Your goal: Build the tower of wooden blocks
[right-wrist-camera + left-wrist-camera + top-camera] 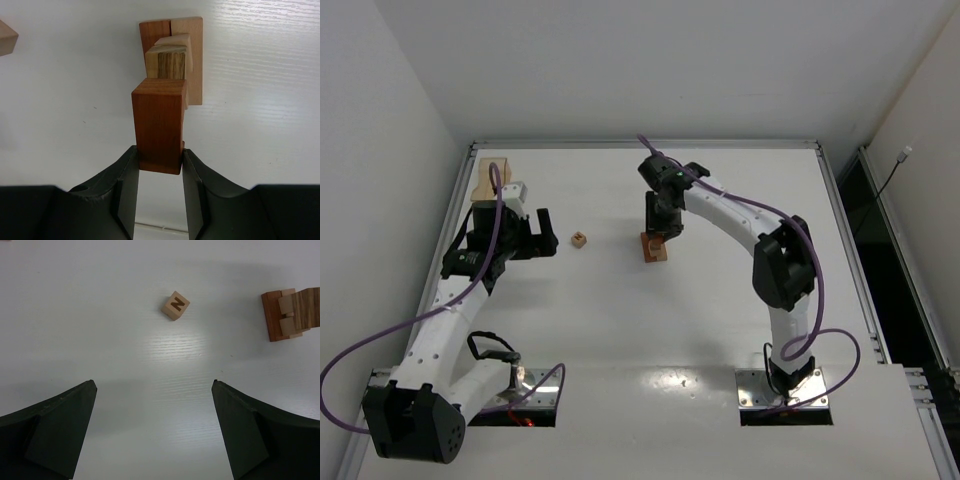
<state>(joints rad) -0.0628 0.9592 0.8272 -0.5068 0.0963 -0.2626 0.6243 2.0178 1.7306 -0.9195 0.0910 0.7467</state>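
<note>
Your right hand (159,160) grips a reddish-brown bar (158,125) at the part-built tower (195,60); the lettered cube (175,305) to its left is unplaced, and your left hand (155,390) is released.

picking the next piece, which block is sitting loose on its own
The light tan cube printed with an N, alone on the table. The others are stacked in the tower, except the reddish-brown bar held in the right gripper.
</note>
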